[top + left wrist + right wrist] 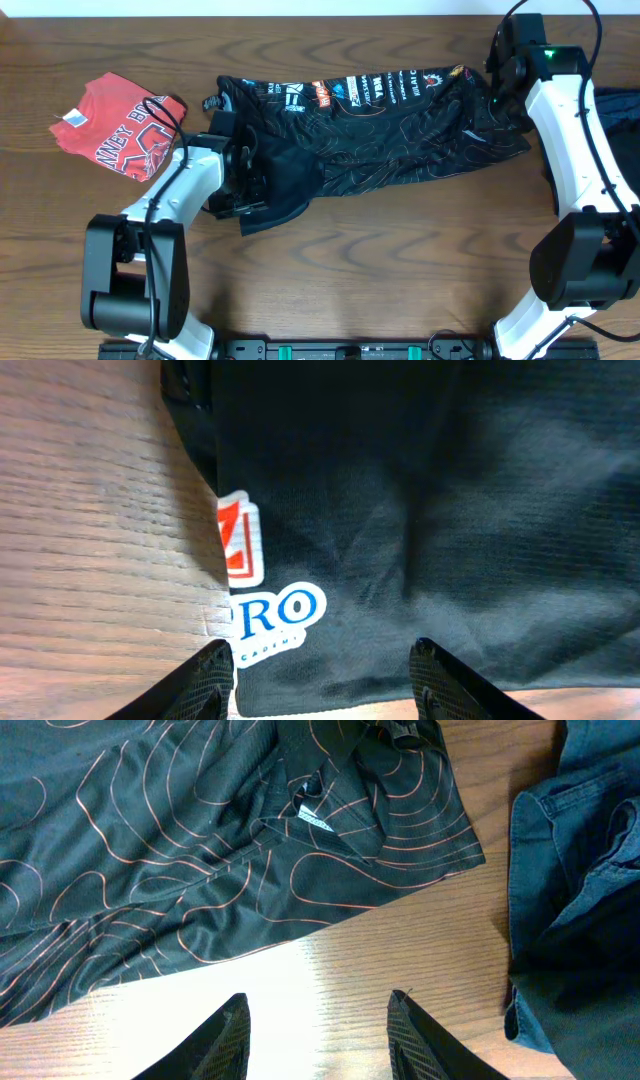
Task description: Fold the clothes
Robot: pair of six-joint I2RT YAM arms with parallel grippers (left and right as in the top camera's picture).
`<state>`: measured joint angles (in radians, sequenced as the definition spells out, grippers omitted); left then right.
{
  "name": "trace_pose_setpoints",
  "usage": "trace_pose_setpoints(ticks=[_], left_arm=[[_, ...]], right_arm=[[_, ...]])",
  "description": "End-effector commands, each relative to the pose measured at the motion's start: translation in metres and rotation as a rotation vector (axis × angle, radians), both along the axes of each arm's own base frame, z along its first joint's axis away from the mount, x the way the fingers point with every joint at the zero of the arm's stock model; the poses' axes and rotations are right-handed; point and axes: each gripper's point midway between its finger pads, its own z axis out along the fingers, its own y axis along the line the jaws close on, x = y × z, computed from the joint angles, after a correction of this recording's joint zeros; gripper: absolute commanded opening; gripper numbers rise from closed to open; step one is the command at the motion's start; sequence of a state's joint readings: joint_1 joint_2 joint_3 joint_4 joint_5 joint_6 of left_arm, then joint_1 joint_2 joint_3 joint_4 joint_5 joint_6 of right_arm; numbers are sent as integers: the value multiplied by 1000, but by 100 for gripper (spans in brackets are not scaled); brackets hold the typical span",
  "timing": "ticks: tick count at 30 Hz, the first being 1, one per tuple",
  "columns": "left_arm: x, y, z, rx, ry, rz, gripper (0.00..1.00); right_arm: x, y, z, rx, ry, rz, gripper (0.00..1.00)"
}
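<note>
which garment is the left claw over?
The black sponsor-print jersey, beneath the left claw. The red shirt lies crumpled apart; the blue denim sits far right.

The table (380,260) is of brown wood with a clear grain, and 3 pieces of clothing lie on it. In the middle, toward the far edge, a black jersey (390,130) is spread sideways. It has thin orange curved lines and coloured logos along its far side, and its left part is bunched toward the near side. To the left, apart from it, lies a crumpled red T-shirt (115,125) with white letters. At the right edge lies a dark blue denim garment (622,115), just beside the jersey's corner, with a narrow strip of wood between them.
</note>
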<state>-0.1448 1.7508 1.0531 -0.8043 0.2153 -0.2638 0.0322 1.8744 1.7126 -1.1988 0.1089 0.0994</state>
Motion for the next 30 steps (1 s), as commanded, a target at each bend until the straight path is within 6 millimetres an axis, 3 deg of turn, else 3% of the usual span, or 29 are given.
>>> trace_pose_setpoints(ticks=[1, 9, 14, 17, 21, 24, 26, 29, 30], left_arm=[[-10, 0, -7, -6, 43, 16, 58], [-19, 1, -11, -2, 72, 16, 57], [-26, 3, -15, 1, 93, 16, 41], [-30, 3, -17, 2, 102, 17, 6], [-27, -12, -10, -85, 98, 14, 6], [-14, -49, 18, -318, 42, -47, 6], [10, -74, 50, -476, -81, -119, 6], [76, -85, 108, -538, -403, -193, 6], [108, -81, 134, -523, -544, -182, 6]], right_arm=[[-2, -2, 4, 3, -8, -17, 43], [-4, -2, 3, 3, 0, -17, 42], [-4, -2, 3, 3, 0, -17, 42], [-5, -3, 3, 3, 3, -18, 42], [-6, -3, 3, 2, 6, -18, 42], [-6, -3, 3, 0, 8, -11, 42], [-6, -3, 3, 0, 8, -11, 42], [-6, -3, 3, 0, 7, -11, 42], [-6, -3, 3, 0, 7, -11, 42]])
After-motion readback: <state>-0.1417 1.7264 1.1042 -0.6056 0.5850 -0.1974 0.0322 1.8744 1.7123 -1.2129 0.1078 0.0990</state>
